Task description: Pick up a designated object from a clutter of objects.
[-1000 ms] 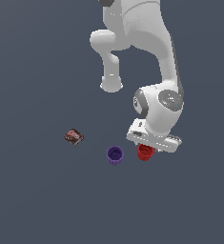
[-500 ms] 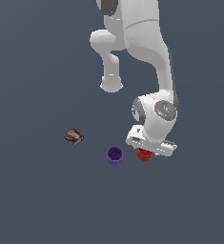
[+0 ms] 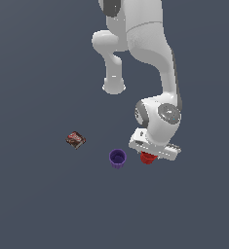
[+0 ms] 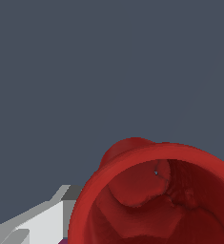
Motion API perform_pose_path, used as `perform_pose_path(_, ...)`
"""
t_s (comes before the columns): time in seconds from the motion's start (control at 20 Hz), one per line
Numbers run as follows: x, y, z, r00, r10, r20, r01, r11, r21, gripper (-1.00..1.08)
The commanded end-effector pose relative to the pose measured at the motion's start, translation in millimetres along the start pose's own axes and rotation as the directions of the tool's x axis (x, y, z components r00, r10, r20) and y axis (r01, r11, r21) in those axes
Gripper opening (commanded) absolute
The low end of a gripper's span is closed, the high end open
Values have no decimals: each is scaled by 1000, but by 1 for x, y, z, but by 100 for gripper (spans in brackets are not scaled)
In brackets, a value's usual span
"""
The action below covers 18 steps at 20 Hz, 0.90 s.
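Observation:
The red cup (image 3: 146, 158) stands upright on the dark floor, mostly covered by the white hand. My gripper (image 3: 151, 153) is down on it from above, and the hand hides the fingertips in the exterior view. In the wrist view the red cup (image 4: 156, 200) fills the near part of the picture, mouth open towards the camera. One white and grey finger (image 4: 42, 224) lies just outside its rim. The other finger is out of sight, so I cannot make out how the jaws stand.
A purple ribbed cup (image 3: 117, 158) stands close to the red cup, on the exterior view's left. A dark brown-red snack packet (image 3: 76, 140) lies farther to that side. The arm's white base (image 3: 114, 87) stands behind.
The hand has shifted a little towards the exterior view's left and come lower over the red cup. The cup, the purple cup and the packet stay where they were.

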<state>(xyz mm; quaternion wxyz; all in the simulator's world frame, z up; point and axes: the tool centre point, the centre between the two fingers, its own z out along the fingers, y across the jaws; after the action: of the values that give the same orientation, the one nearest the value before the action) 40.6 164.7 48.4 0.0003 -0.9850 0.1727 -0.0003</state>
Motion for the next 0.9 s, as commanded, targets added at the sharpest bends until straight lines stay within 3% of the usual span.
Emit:
perform_pose_path(0.0,0,1,1,1000,1,0,-1,1000,-1,-100)
perform_pose_path(0.45,0,3,-13,1000,0,0,0,1000,0,-100)
perform_pose_path(0.85,0,16,-61,1000,0,0,0,1000,0,-100)
